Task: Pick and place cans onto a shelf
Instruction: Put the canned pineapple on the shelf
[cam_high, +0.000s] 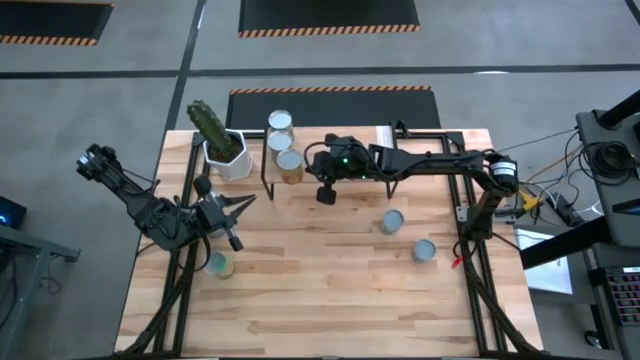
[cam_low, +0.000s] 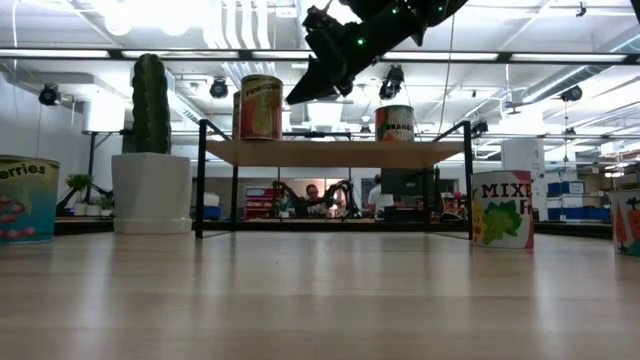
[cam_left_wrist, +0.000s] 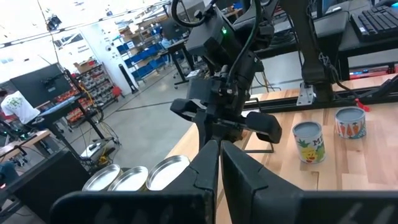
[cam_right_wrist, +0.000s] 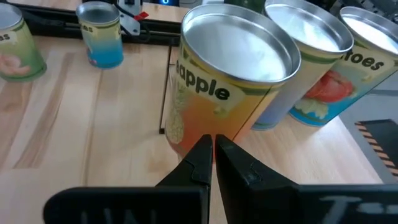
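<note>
Three cans (cam_high: 290, 165) stand in a row at the left end of the shelf (cam_low: 335, 153). The right wrist view shows them close up, the pineapple can (cam_right_wrist: 236, 68) nearest. Another can (cam_low: 395, 122) stands farther right on the board. My right gripper (cam_high: 323, 192) is shut and empty. It hangs above the shelf (cam_low: 297, 97), just short of the pineapple can, with its tips (cam_right_wrist: 213, 149) apart from it. My left gripper (cam_high: 248, 200) is shut and empty over the table's left part, and its fingers (cam_left_wrist: 219, 162) point toward the right arm. Loose cans (cam_high: 392, 221) (cam_high: 424, 250) (cam_high: 218, 264) stand on the table.
A white pot with a green cactus (cam_high: 225, 150) stands left of the shelf at the far edge. In the low view a berries can (cam_low: 20, 200) stands at the left, and a mixed fruit can (cam_low: 500, 210) at the right. Bare wood lies across the table's near half.
</note>
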